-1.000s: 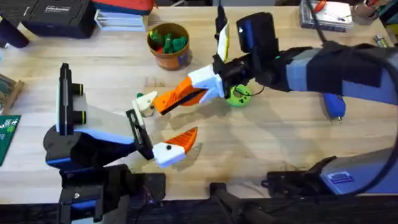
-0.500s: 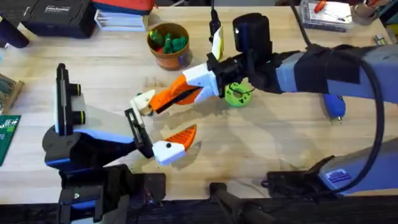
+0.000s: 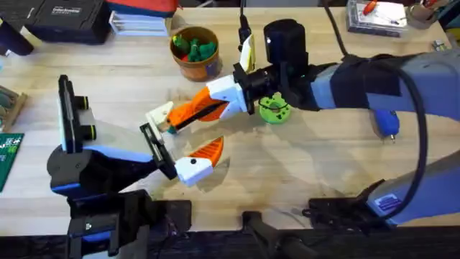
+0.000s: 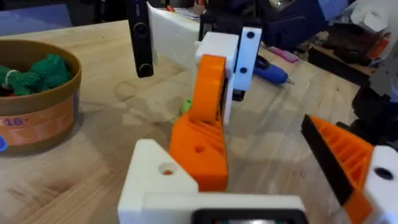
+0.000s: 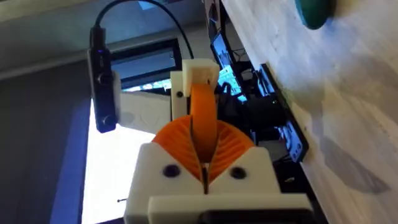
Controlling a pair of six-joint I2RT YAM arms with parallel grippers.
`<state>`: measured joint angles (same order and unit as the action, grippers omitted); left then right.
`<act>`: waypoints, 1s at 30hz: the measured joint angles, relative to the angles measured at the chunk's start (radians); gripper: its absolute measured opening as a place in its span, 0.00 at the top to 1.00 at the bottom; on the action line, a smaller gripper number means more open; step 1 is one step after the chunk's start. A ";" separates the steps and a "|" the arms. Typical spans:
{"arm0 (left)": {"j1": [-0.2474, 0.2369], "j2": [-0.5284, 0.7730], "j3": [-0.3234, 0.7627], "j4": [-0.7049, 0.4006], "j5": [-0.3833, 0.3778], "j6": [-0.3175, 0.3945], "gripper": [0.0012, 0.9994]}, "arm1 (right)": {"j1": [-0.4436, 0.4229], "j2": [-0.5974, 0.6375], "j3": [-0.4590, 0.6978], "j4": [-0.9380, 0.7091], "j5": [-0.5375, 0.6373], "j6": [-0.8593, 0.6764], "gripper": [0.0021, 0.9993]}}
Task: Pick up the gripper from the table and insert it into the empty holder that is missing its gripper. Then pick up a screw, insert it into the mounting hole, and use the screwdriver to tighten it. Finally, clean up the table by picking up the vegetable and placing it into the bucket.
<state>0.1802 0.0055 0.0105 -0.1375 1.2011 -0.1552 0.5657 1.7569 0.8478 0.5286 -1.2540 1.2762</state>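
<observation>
Since a second ago your right gripper (image 5: 204,138) has slid over toward the left arm, carrying the part with it. The loose gripper piece (image 5: 203,102), all orange, is pinched tight between its ribbed pads (image 5: 233,144), standing out past their tips. Just beyond it sits the empty holder (image 4: 163,177) on your left gripper (image 4: 255,165), whose one remaining orange finger (image 4: 348,163) stands well apart from that holder. In the left wrist view the piece looks like it's touching the holder, but I can't tell if it's seated.

What I'd watch: come in tilted and it jams or twists in your pinch. Let go early and it drops. Behind your right wrist are the lime disc (image 3: 273,109) and the screwdriver (image 3: 387,124), with the bucket (image 3: 194,54) off to the side.
</observation>
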 joint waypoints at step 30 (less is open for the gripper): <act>0.023 0.009 0.000 0.012 -0.109 -0.015 0.01 | 0.060 0.021 0.002 0.158 0.133 0.025 0.99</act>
<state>0.2031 0.0147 0.0101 -0.1253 1.0924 -0.1700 0.6254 1.7782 0.8497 0.6865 -1.1208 1.3017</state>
